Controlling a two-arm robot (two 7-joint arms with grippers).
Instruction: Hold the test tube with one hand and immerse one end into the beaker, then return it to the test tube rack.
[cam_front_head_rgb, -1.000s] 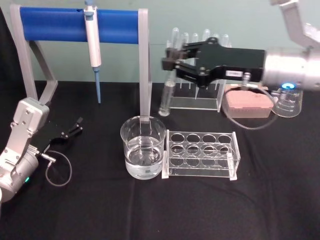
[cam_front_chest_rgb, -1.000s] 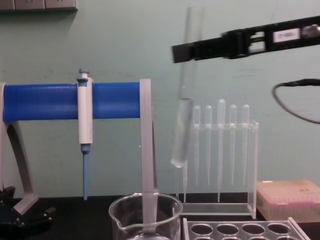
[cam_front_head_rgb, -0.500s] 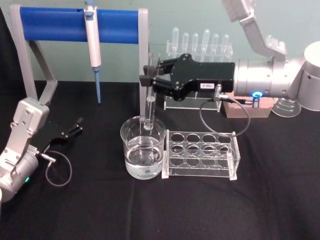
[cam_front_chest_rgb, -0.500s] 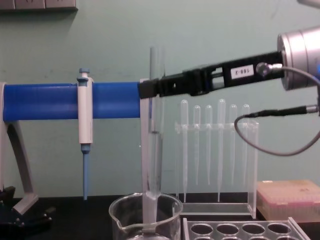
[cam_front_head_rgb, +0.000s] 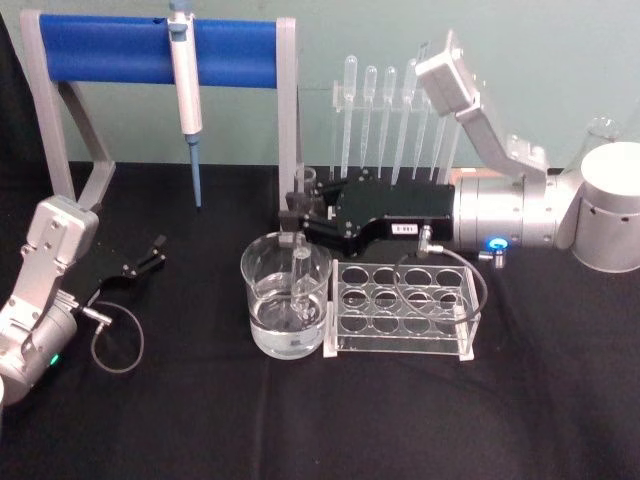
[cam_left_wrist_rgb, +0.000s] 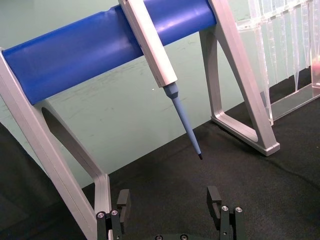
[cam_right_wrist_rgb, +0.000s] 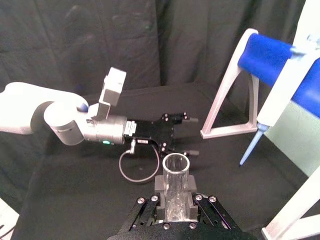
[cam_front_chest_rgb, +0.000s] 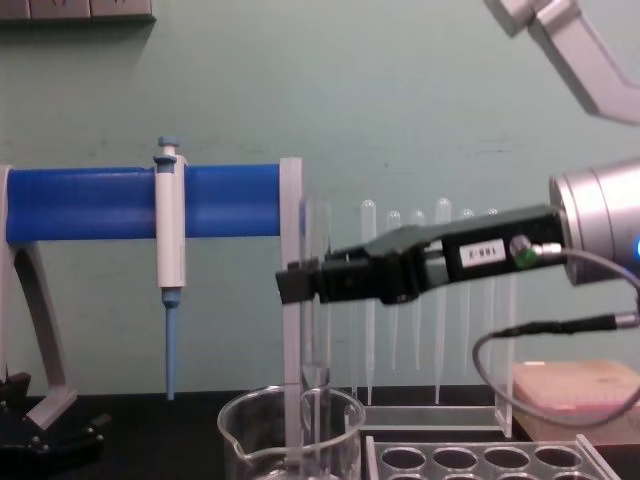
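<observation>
— Grippers first, starting from the left?
— Left gripper (cam_front_head_rgb: 152, 252): parked at far left on the black cloth (cam_front_head_rgb: 200, 420); fingers spread apart in the left wrist view, with nothing between them.
— Next along?
— Blue-barred stand (cam_front_head_rgb: 150, 48) at the back; white-and-blue pipettor (cam_front_head_rgb: 184, 80) hung upright on the bar, tip clear of the cloth.
— And the containers?
— Beaker (cam_front_head_rgb: 262, 325) near the middle, roughly half full of clear liquid; test tube (cam_front_head_rgb: 300, 275) upright inside it, round end down at the liquid, open top well above the beaker's rim; cannot tell how deep the end sits.
— Held by what?
— Right gripper (cam_front_head_rgb: 298, 215), reaching in level from the right, just above the beaker; jaws clamped on the test tube's upper part; open rim standing up between the pads in the right wrist view.
— Further right?
— Test tube rack (cam_front_head_rgb: 470, 320) of clear plastic just beside the beaker, on its right, below the right gripper's body; behind it a clear holder (cam_front_chest_rgb: 505, 340) with a row of bulb-topped pipettes (cam_front_head_rgb: 370, 110) hanging tips down; pink box (cam_front_chest_rgb: 575, 400) at far right in the chest view.
</observation>
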